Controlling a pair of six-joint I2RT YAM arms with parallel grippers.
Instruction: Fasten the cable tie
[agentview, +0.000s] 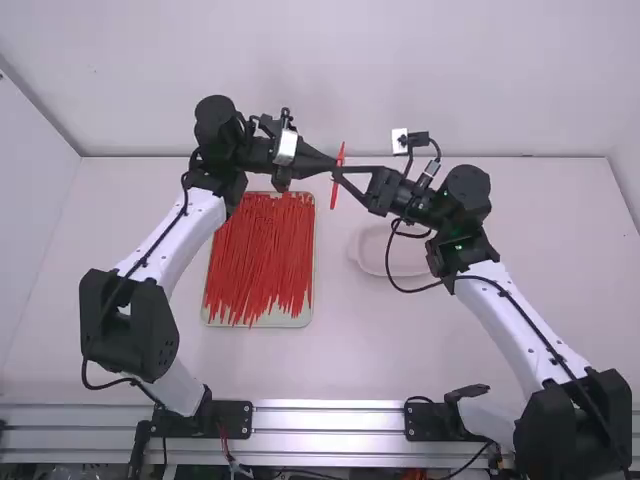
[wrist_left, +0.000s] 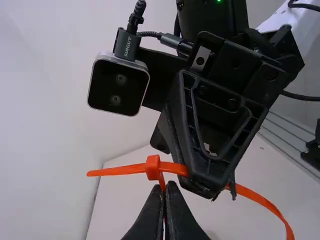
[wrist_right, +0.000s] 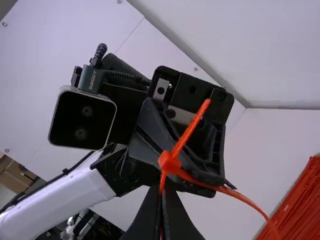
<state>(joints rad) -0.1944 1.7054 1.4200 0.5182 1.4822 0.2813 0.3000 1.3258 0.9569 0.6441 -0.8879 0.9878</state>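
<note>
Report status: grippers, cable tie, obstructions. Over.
Both shut on cable tie: left gripper, right gripper. Tie midair between them, strap through its head. Below, tray of ties, not touching.

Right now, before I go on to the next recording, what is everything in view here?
held cable tie: one, red-orange, in the air above the far side of the table, between the two tools
loose cable ties: a heap, too many to count, red, lying on the tray
tray: one, pale beige, flat on the table on the left arm's side
clear container: one, see-through, on the table beside the tray, on the right arm's side
table: one, white
left tool: one, black, shut at the held cable tie's head
right tool: one, black, shut on the strap of the held cable tie
</note>
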